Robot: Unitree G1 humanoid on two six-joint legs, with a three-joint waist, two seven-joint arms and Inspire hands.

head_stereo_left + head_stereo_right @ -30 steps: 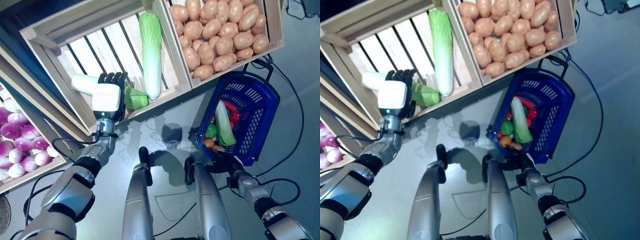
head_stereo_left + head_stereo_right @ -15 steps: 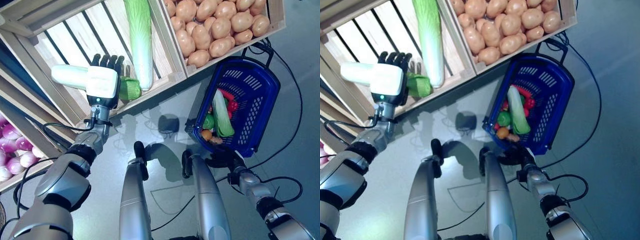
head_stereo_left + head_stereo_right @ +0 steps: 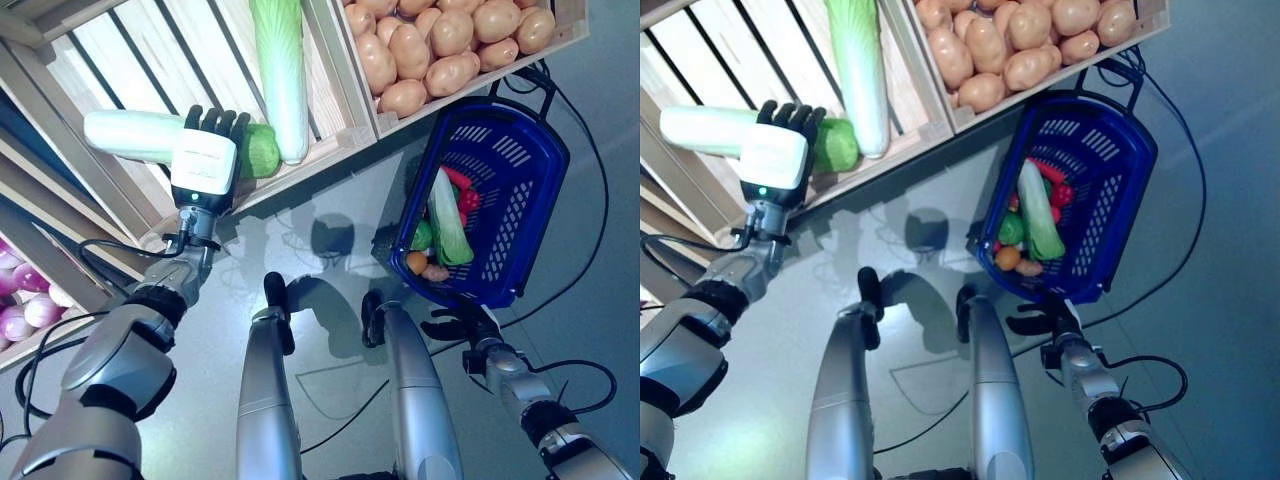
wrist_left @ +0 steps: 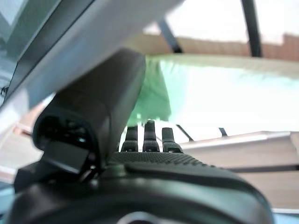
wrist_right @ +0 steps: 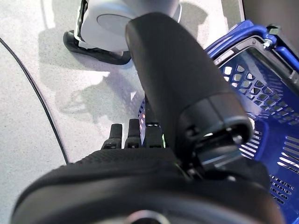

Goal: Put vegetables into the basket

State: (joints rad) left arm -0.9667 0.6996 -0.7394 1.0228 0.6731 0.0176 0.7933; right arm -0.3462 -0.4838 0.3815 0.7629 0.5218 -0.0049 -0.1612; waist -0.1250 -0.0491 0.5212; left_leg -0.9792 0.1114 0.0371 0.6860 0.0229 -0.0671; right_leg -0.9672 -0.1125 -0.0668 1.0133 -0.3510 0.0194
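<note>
Long pale-green cabbage (image 3: 140,137), beside open left hand (image 3: 205,160) in slatted wooden crate (image 3: 120,70). Right hand (image 3: 462,322) near blue plastic basket (image 3: 520,200), fingers straight, empty.

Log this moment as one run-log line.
left robot hand open at cabbage in crate | right robot hand open beside basket

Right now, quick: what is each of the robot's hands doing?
Left hand: open at the cabbage in the wooden crate.
Right hand: open, holding nothing, just short of the blue basket.
</note>
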